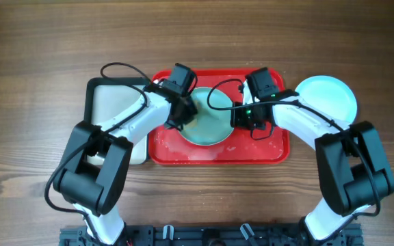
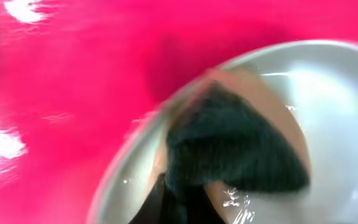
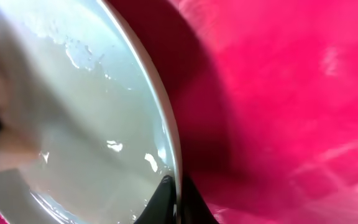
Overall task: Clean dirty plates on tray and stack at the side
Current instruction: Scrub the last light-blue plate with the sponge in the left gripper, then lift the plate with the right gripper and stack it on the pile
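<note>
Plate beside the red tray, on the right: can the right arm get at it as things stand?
Probably yes, but not at once. The side plate lies bare, close by the right arm. The right gripper seems clamped on the rim of the plate on the tray, so it must let go first.

White arms [image 1: 132, 117], black joints [image 1: 91, 160], black cables [image 1: 118, 67].

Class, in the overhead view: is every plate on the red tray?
No, one pale plate lies on the table, right of the tray.

Robot test lab, 2 mounted arms [image 1: 125, 130], wooden table [image 1: 33, 41]
</note>
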